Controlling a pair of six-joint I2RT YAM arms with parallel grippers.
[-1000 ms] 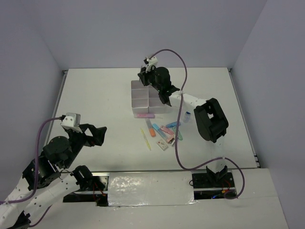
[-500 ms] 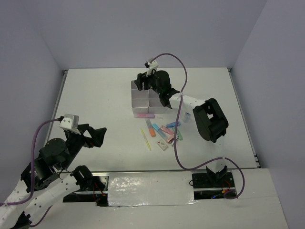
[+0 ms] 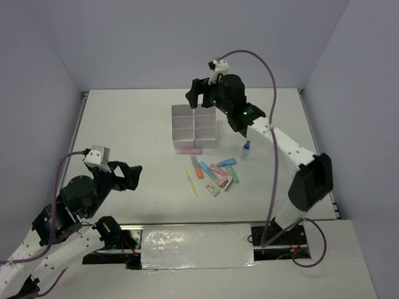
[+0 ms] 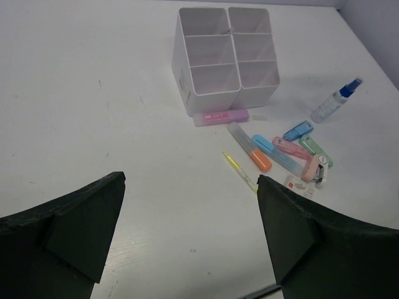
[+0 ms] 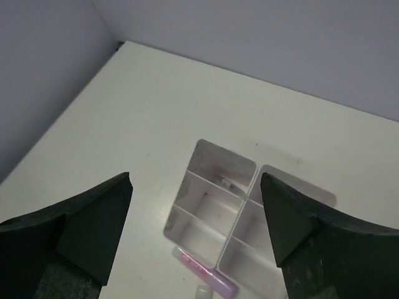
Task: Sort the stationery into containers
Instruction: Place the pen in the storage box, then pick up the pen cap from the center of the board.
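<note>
The white six-compartment containers block (image 3: 194,129) (image 4: 224,56) (image 5: 212,218) stands mid-table. A thin grey pen (image 5: 232,185) lies in its far left compartment. My right gripper (image 3: 201,98) (image 5: 196,177) hovers open and empty above the block's far side. Against the block's near wall lies a pink marker (image 3: 189,151) (image 4: 220,117) (image 5: 209,277). Nearer me are a yellow pen (image 3: 190,181) (image 4: 240,171), an orange marker (image 3: 197,168) (image 4: 250,147), a cluster of pastel pieces (image 3: 221,174) (image 4: 299,156) and a blue-capped bottle (image 3: 246,149) (image 4: 336,99). My left gripper (image 3: 129,176) (image 4: 190,180) is open and empty at the near left.
The white table (image 3: 124,137) is walled at the back and both sides. The right arm's cable (image 3: 274,124) loops over the table's right half. A thin dark item (image 4: 262,291) shows at the bottom of the left wrist view.
My right gripper has opened and risen from the block, its arm stretching up and to the right. A grey pen now lies in the far left compartment. The left arm has shifted only slightly.
</note>
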